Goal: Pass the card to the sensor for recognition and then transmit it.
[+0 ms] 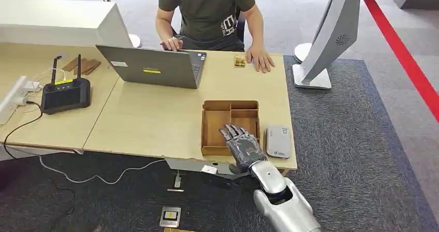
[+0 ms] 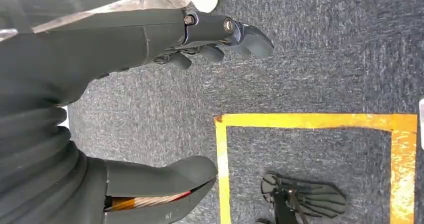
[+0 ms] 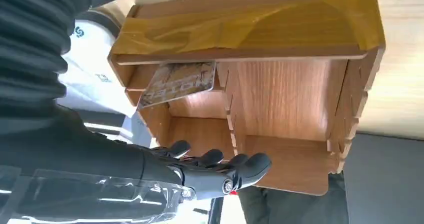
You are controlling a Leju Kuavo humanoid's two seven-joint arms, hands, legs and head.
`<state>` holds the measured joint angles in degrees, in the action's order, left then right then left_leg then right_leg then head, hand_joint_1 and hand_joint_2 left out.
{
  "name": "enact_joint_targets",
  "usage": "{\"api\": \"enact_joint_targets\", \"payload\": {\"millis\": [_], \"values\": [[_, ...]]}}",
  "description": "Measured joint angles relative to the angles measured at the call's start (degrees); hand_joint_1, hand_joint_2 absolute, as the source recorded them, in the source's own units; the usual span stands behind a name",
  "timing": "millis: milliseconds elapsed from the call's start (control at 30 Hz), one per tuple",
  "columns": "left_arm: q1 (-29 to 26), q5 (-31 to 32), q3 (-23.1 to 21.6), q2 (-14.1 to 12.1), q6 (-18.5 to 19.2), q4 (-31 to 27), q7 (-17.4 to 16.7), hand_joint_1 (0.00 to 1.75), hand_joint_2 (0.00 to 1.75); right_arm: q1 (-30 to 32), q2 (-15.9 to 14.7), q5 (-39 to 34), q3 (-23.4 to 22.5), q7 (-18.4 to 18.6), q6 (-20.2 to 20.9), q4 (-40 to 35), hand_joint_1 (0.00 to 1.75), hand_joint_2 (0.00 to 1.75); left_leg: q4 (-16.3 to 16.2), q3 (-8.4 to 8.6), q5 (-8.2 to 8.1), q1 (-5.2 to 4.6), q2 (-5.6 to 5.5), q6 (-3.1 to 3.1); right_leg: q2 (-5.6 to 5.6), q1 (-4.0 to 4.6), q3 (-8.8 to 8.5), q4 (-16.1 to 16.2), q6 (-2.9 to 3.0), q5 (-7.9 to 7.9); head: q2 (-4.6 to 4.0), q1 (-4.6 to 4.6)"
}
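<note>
The card is sitting tilted inside one compartment of the wooden tray, leaning on its wall, and the other compartments I can see look bare. Right hand hovers over the tray's near edge with fingers spread, holding nothing, just beside the white sensor. Left hand hangs over the carpet, fingers apart too.

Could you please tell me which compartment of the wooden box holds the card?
The card leans in a small compartment at the end of the wooden box beside the white sensor; the other compartments look empty. The right hand hovers over the box.
</note>
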<state>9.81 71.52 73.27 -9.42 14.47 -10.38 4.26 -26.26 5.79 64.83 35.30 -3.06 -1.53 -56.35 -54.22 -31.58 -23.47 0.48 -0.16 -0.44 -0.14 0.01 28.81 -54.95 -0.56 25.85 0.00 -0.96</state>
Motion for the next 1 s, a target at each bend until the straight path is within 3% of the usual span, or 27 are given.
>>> {"api": "enact_joint_targets", "payload": {"millis": [567, 1000], "values": [[0.0, 0.8, 0.1, 0.0, 0.5, 0.0, 0.7, 0.00, 1.75, -1.7, 0.8, 4.7, 0.0, 2.9, -3.6, 2.6, 0.00, 1.75, 0.0, -0.01, 0.00, 0.00, 0.00, 0.00, 0.00, 0.00, 0.00, 0.0, 0.00, 0.00, 0.00, 0.02], [0.0, 1.4, 0.0, 0.0, 1.1, 0.0, 1.0, 0.00, 1.75, -2.7, 1.4, 5.1, 0.0, 3.0, -5.8, 6.1, 0.00, 1.75, 0.0, 0.00, 0.00, 0.00, 0.00, 0.00, 0.00, 0.00, 0.01, 0.0, 0.00, 0.00, 0.00, 0.02]]}}
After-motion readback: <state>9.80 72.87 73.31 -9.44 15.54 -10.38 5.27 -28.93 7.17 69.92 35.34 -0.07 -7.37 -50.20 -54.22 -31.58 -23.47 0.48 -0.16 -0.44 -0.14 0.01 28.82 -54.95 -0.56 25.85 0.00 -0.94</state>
